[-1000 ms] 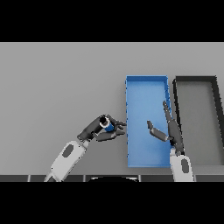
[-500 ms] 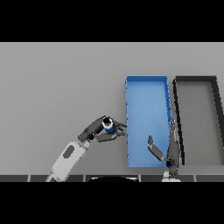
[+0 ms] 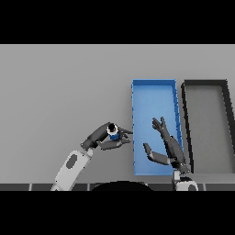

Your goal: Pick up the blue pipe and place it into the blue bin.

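While clamping short blue pipe [image 3: 113,133] in curled left hand [image 3: 110,140], lower centre of frame, just left of blue rectangular bin [image 3: 153,85]. Risking a clip on bin's near wall, or collision with spread right hand [image 3: 164,144] hovering inside.

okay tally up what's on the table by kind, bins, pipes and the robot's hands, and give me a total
Bins: 2, a blue bin and a black bin.
Pipes: 1, the blue pipe, held in the left hand.
Hands: 2, the left hand and the open right hand above the blue bin.
Total: 5.
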You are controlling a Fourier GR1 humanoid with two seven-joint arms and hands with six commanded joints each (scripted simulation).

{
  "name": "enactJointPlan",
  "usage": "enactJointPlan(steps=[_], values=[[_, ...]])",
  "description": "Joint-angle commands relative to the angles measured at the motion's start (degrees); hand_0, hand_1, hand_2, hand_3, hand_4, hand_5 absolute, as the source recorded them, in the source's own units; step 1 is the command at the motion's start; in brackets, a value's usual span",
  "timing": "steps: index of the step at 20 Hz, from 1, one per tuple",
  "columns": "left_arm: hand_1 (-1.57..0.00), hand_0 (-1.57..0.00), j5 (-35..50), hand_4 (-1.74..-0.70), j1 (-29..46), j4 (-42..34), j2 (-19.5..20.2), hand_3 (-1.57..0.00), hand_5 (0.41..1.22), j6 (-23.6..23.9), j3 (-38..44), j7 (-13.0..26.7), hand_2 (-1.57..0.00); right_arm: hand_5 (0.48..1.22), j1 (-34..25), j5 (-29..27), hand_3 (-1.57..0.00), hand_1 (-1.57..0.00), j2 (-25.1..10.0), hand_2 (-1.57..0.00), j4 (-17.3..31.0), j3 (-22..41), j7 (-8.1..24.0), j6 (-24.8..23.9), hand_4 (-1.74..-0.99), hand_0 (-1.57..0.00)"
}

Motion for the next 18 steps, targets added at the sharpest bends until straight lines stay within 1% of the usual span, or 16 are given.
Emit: enactJointPlan(steps=[1, 2, 4, 5, 6, 7, 8, 9, 11, 12, 13, 14, 15, 16, 18], values=[[-1.57, -1.57, -0.07, -1.47, 0.15, -0.56, 0.22, -1.57, 1.221, -0.07, 0.37, 0.23, -1.57, 0.568, -2.23, -1.10, 0.00, -0.01, -0.61, -0.11, -1.47, 0.63, 2.76, 1.47, -1.247, 0.00], [-1.57, -1.57, -0.69, -1.47, 0.30, -0.04, 0.31, -1.57, 1.221, -0.54, 0.33, -0.38, -1.57, 0.560, -4.74, -1.54, 0.00, -0.01, -0.98, -0.10, -1.82, 1.02, 5.00, 2.17, -1.255, 0.00], [-1.57, -1.57, -0.99, -1.47, -0.36, 0.04, -0.21, -1.57, 1.221, -0.78, 1.00, 0.52, -1.57, 0.558, -10.66, -1.23, 0.00, -0.01, -2.46, -0.09, -2.01, 1.97, 9.77, 3.65, -1.270, 0.00], [-1.57, -1.57, -1.28, -1.47, 0.51, 0.16, -0.08, -1.57, 1.221, -1.38, 0.81, -0.20, -1.57, 0.558, -13.78, -1.27, 0.00, 0.00, -2.91, -0.08, -1.73, 2.78, 11.78, 4.46, -1.281, 0.00], [-1.57, -1.57, -1.98, -1.47, 0.60, -0.28, -0.01, -1.57, 1.221, -1.39, 0.82, -0.23, -1.57, 0.558, -16.34, -1.20, 0.00, 0.00, -2.64, -0.07, -1.54, 3.82, 13.26, 4.83, -1.291, 0.00], [-1.57, -1.57, -2.37, -1.47, -0.56, 0.71, -0.52, -1.57, 1.221, -1.45, 1.28, 0.49, -1.57, 0.556, -19.02, -1.54, 0.00, 0.00, -2.68, -0.05, -1.35, 4.57, 15.40, 5.53, -1.296, 0.00], [-1.57, -1.57, -2.60, -1.47, -0.40, 0.93, -0.98, -1.57, 1.221, -1.55, 1.36, 0.09, -1.57, 0.559, -21.41, -1.67, 0.00, 0.00, -2.64, -0.04, -0.68, 5.14, 15.89, 6.14, -1.298, 0.00], [-1.57, -1.57, -2.65, -1.47, -0.66, 1.05, -1.26, -1.57, 1.221, -1.71, 1.73, -0.03, -1.57, 0.559, -23.30, -2.21, 0.00, 0.00, -1.97, -0.04, -0.03, 6.19, 17.50, 6.68, -1.302, 0.00], [-1.57, -1.57, -2.51, -1.47, -0.84, 1.98, -1.91, -1.57, 1.221, -2.54, 2.24, -0.27, -1.57, 0.560, -25.79, -4.22, 0.00, 0.00, -1.44, -0.04, 0.97, 7.08, 19.19, 8.36, -1.294, 0.00], [-1.57, -1.57, -2.75, -1.47, -0.79, 1.85, -1.70, -1.57, 1.221, -3.03, 2.51, -1.28, -1.57, 0.555, -27.16, -4.48, 0.00, 0.00, -0.76, -0.04, 1.39, 7.75, 19.13, 8.56, -1.282, 0.00], [-1.57, -1.57, -2.79, -1.46, -0.85, 2.37, -1.99, -1.57, 1.221, -3.35, 2.86, -1.17, -1.57, 0.555, -29.65, -4.57, 0.00, 0.00, -0.49, -0.05, 1.79, 8.04, 18.92, 8.86, -1.268, 0.00], [-1.57, -1.57, -2.79, -1.46, -0.21, 2.47, -1.85, -1.57, 1.221, -3.89, 3.14, -1.62, -1.57, 0.554, -30.89, -5.02, 0.00, 0.00, -0.67, -0.05, 1.75, 7.84, 18.86, 9.16, -1.253, 0.00], [-1.57, -1.57, -1.96, -1.46, -0.77, 2.48, -2.12, -1.57, 1.221, -4.75, 3.75, -0.93, -1.57, 0.551, -33.37, -4.69, 0.00, 0.00, 0.11, -0.05, 1.91, 8.85, 20.44, 9.06, -1.242, 0.00], [-1.57, -1.57, -1.21, -1.47, -0.95, 2.54, -2.28, -1.57, 1.221, -5.62, 4.24, -0.53, -1.57, 0.545, -34.66, -4.68, 0.00, -0.01, 0.03, -0.06, 2.32, 8.66, 21.34, 9.12, -1.232, 0.00], [-1.57, -1.57, -1.93, -1.47, -0.46, 2.61, -2.90, -1.57, 1.221, -5.86, 4.32, 0.22, -1.57, 0.534, -38.34, -5.14, 0.00, -0.02, 0.26, -0.07, 4.49, 8.31, 23.48, 9.92, -1.209, -0.01]])
